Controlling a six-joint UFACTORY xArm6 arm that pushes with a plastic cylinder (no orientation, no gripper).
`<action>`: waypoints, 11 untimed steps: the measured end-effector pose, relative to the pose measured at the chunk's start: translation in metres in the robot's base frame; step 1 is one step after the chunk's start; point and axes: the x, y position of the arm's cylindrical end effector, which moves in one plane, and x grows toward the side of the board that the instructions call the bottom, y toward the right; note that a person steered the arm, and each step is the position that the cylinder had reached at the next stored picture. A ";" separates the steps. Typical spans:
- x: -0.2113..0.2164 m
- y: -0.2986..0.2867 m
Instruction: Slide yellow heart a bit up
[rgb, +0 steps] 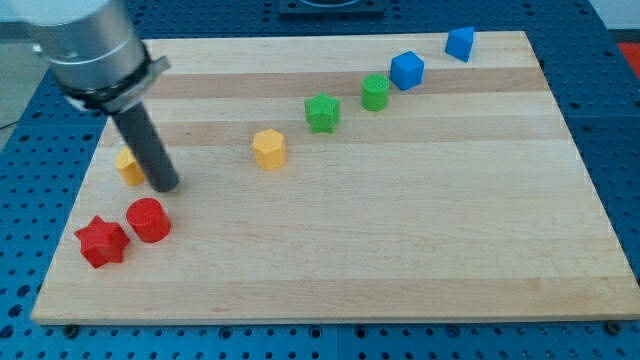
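A yellow block (127, 166) lies near the board's left edge, partly hidden behind my rod, so I cannot make out its shape. My tip (166, 186) rests on the board just to the right of it and slightly below, touching or nearly touching it. A second yellow block (269, 148), which looks hexagonal, sits further right, well apart from the tip.
A red cylinder (148, 220) and a red star (101, 241) lie just below the tip. A green star (322, 112), a green cylinder (375, 91) and two blue blocks (407, 70) (460, 43) run diagonally to the top right. The wooden board (400, 240) ends close on the left.
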 end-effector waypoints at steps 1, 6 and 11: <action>-0.027 0.000; -0.045 -0.119; -0.076 -0.076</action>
